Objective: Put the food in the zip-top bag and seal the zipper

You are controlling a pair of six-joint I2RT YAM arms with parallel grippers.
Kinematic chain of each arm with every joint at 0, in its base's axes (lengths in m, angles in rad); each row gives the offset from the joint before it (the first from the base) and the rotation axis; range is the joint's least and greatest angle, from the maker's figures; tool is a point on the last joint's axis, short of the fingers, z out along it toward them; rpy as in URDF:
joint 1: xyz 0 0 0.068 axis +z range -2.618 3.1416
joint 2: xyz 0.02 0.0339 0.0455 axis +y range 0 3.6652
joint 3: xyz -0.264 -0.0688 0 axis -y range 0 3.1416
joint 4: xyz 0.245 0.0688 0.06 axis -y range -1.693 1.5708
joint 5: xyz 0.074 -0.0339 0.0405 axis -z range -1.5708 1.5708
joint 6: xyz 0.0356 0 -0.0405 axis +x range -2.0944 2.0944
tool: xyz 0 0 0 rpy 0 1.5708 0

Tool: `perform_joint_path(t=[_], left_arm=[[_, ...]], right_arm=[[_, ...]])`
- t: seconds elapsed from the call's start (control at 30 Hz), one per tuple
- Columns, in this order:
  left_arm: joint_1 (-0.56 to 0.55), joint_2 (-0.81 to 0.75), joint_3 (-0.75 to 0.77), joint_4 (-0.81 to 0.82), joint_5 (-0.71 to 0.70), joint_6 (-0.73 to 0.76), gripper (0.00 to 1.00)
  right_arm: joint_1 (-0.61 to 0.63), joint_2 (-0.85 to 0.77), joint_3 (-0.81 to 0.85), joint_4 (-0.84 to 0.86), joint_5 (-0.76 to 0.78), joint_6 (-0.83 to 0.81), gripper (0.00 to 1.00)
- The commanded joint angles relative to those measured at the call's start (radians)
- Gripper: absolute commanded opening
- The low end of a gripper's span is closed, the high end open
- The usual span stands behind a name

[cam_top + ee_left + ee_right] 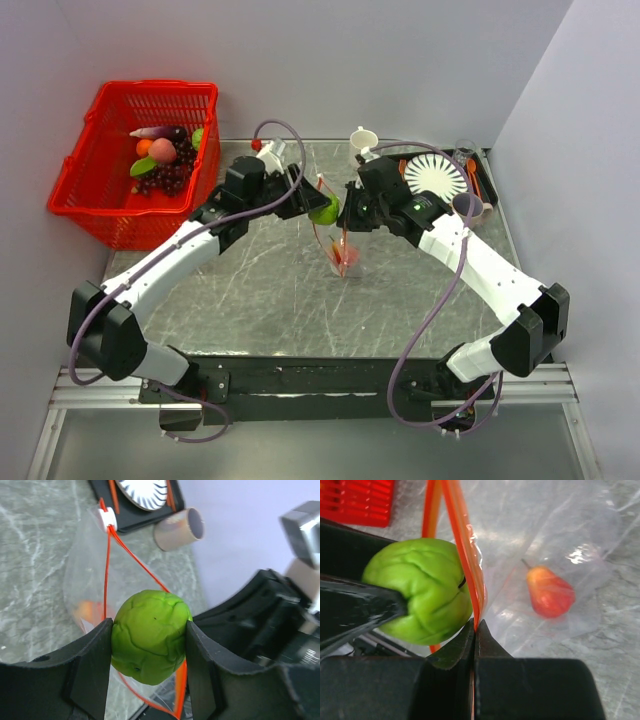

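My left gripper (pixel 149 647) is shut on a green wrinkled fruit (pixel 150 636), also seen in the top view (pixel 323 211), held at the open mouth of the clear zip-top bag (pixel 555 545). My right gripper (pixel 475 626) is shut on the bag's red-orange zipper strip (pixel 465 545) and holds the mouth up. The strip loops around the fruit in the left wrist view (pixel 106 570), with a white slider (pixel 107 518) at its far end. A red-orange pear-shaped fruit (pixel 549 591) lies inside the bag on the table (pixel 345 255).
A red mesh basket (pixel 110 195) with grapes and other toy food stands at the back left. A black tray with a white ribbed plate (pixel 435 176), cups (pixel 362 139) and orange cutlery stands at the back right. A tan cup (pixel 177 528) lies near the tray.
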Motion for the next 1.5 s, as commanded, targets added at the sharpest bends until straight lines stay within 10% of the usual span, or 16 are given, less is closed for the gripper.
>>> perform_joint_path(t=[0.0, 0.27, 0.4, 0.57, 0.93, 1.47], left_arm=[[-0.060, 0.020, -0.006, 0.008, -0.120, 0.041, 0.33], [-0.115, 0.068, 0.102, -0.165, -0.308, 0.084, 0.46], [-0.130, 0.060, 0.108, -0.173, -0.312, 0.089, 0.80], [-0.135, -0.002, 0.126, -0.185, -0.300, 0.102, 0.99], [-0.123, -0.088, 0.332, -0.443, -0.439, 0.208, 0.99], [0.307, -0.306, 0.301, -0.552, -0.567, 0.285, 0.99]], right_arm=[[-0.009, -0.037, 0.035, 0.025, 0.062, 0.034, 0.00], [-0.017, -0.051, 0.026, 0.031, 0.042, 0.045, 0.00], [-0.020, -0.062, 0.015, 0.039, 0.041, 0.053, 0.00], [-0.021, -0.063, 0.002, 0.039, 0.047, 0.059, 0.00], [-0.026, -0.077, -0.052, 0.070, 0.018, 0.064, 0.00], [-0.027, -0.105, -0.138, 0.172, -0.140, -0.008, 0.00]])
